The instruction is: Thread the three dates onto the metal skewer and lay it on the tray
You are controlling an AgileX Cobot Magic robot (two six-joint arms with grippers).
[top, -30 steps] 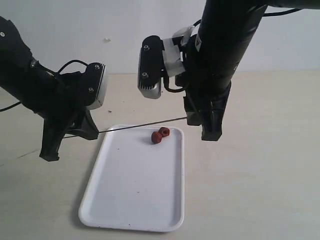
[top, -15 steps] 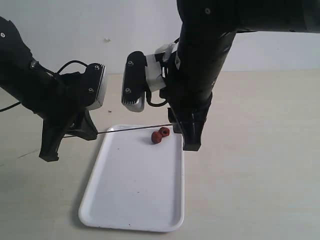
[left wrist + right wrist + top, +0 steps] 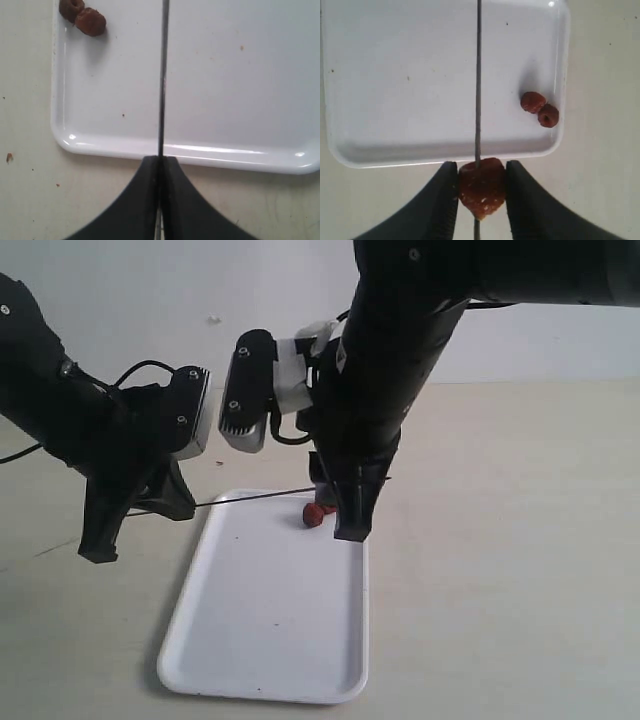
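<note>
Left gripper (image 3: 160, 162) clamped on thin grey metal skewer (image 3: 162, 75) — right gripper (image 3: 481, 170) pinches wrinkled reddish-brown date (image 3: 481, 190), skewer through it. Two more dates (image 3: 532, 101) in glossy white tray (image 3: 225, 100) corner — matte beige table (image 3: 520, 540).

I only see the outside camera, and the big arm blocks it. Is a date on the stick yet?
Observer: Yes. The right fingers pinch one date, and the skewer passes through it.
Operator: Where are the others?
Observer: The other two dates lie touching near a corner of the tray, off the skewer.
Operator: Is the stick held tight?
Observer: The left fingers are shut on it.
</note>
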